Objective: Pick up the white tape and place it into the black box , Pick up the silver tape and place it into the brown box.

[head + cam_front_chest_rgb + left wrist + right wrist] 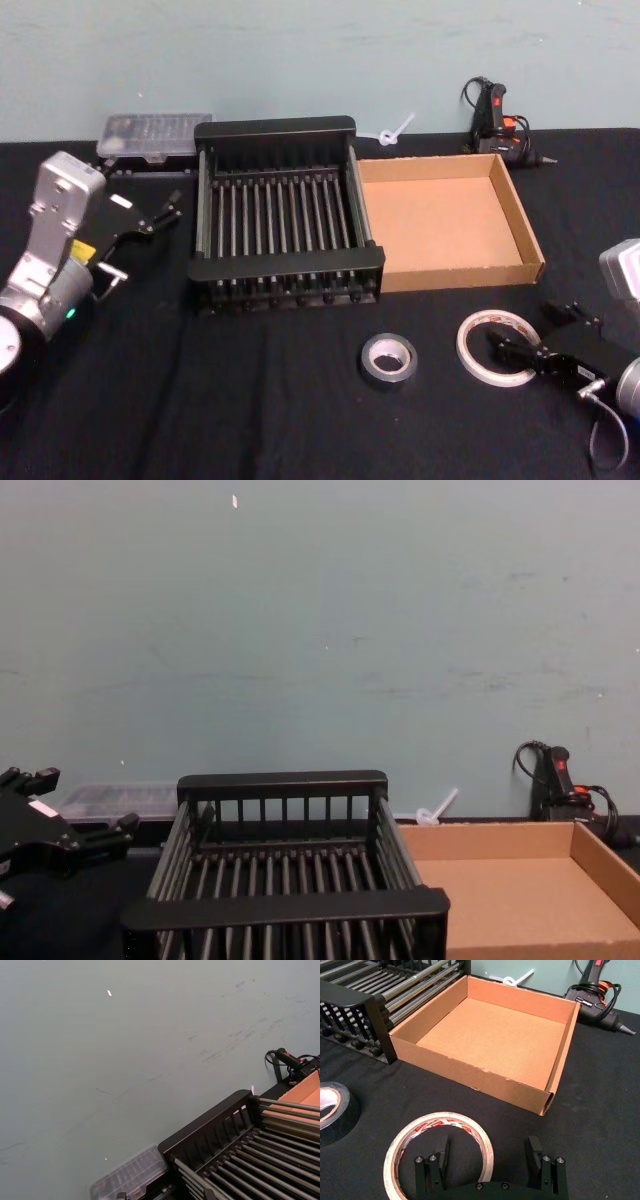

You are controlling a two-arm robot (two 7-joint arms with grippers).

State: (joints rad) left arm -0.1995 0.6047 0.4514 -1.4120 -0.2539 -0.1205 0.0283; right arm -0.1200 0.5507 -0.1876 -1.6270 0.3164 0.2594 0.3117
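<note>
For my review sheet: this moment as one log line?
right gripper open astride white tape rim | left gripper open, idle | silver tape on table | boxes empty

Scuffed pale green wall (pixel 320 610) behind

My head camera looked down over the bench (pixel 300 420); chest camera faced the wall low, both sharing the black box (pixel 285 215).

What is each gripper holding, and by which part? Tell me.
Nothing is held. The right gripper is open, straddling the white tape's rim without closing. The left gripper hangs open beside the black box.
</note>
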